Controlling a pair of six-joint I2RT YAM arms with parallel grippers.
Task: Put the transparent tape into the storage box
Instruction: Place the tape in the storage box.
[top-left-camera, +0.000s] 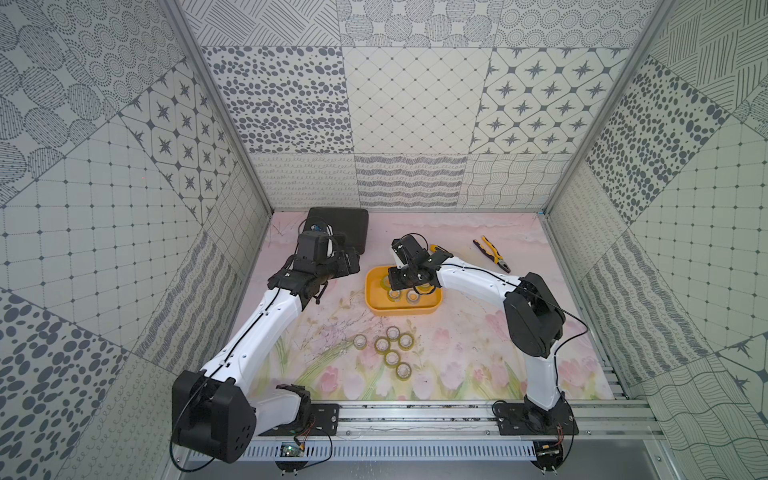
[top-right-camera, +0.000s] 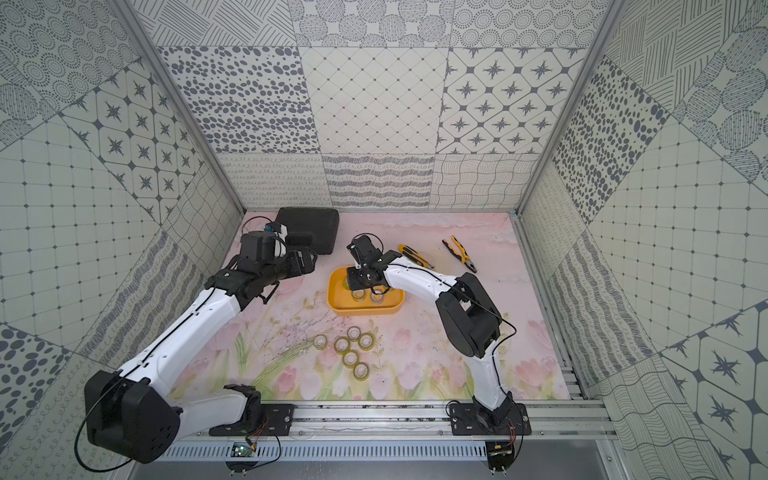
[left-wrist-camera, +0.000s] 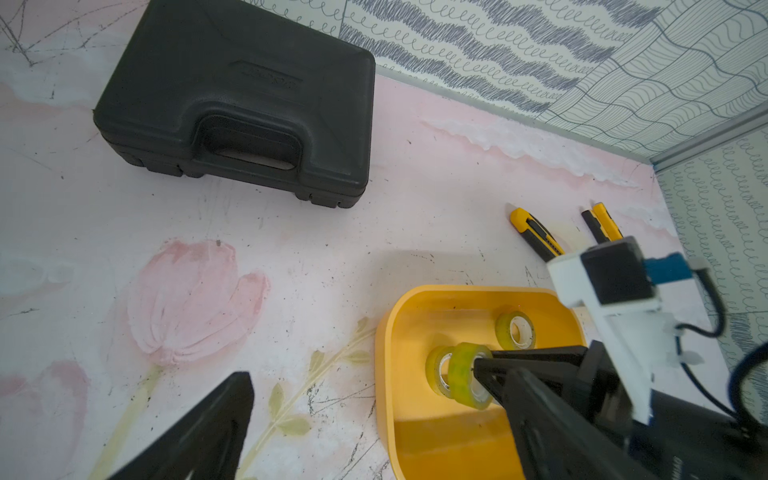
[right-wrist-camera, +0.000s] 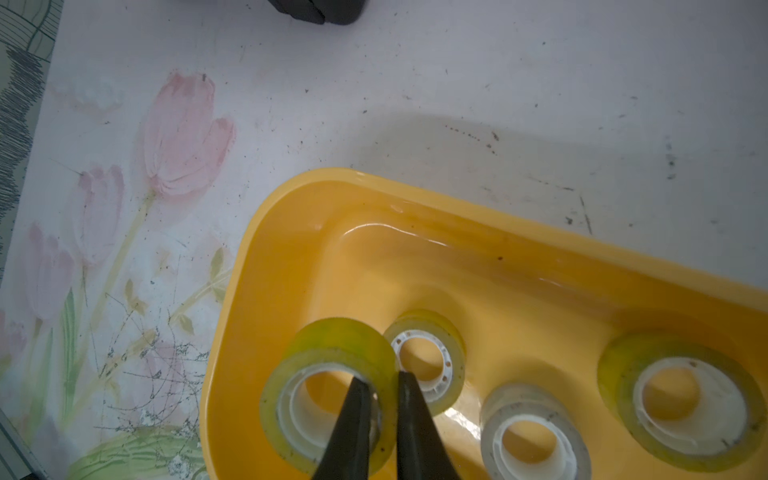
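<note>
Yellow storage box (right-wrist-camera: 291, 199) beneath right pincer (right-wrist-camera: 382, 377) pinching transparent tape (right-wrist-camera: 332, 340) wall.

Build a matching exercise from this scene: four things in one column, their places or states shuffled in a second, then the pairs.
1. black case
2. pliers
3. right gripper
4. six loose tape rolls

A. shut on a tape roll over the storage box
B. clustered on the mat, outside the box
C. closed, lying by the back wall
D. on the mat near the utility knife, handles spread

Pairs: 1-C, 2-D, 3-A, 4-B
</note>
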